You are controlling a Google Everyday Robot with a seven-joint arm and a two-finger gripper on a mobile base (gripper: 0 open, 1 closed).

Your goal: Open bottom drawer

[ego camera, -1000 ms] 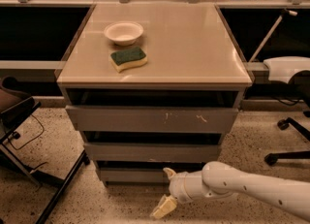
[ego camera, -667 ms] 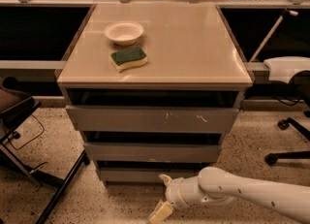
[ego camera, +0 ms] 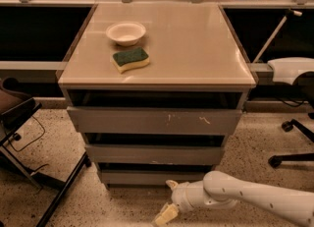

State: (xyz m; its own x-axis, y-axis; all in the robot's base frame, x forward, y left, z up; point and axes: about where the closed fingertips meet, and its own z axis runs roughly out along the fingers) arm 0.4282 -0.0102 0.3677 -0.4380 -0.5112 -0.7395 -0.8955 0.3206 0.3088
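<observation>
Lower now than a second ago, my tool has dropped a touch toward the floor and sits just below the cabinet's front, roughly under its middle.

Sweeping from my left, a dark chair stands beside the cabinet, its black legs splayed over the speckled floor. Next comes the desk, a beige top with a white bowl at its left rear. A green-and-yellow sponge lies just in front of the bowl, the two near each other but apart.

Under the desk I see three grey fronts, each looking narrower than the one above, each with a dark gap over it. The top drawer is the widest and carries white scratches. Below it is the middle drawer, and then the bottom drawer, narrowest and lowest, its plain front close to the floor.

The tool's two fingers stand apart, holding nothing. One pale tip points up at the bottom drawer's lower edge, and I cannot tell whether it touches. The other, yellowish, points down and left at the floor.

The white arm runs from the tool to the lower right corner. Farther right, a white casing pokes in at desk height, and a black wheeled chair base rests on the floor.
</observation>
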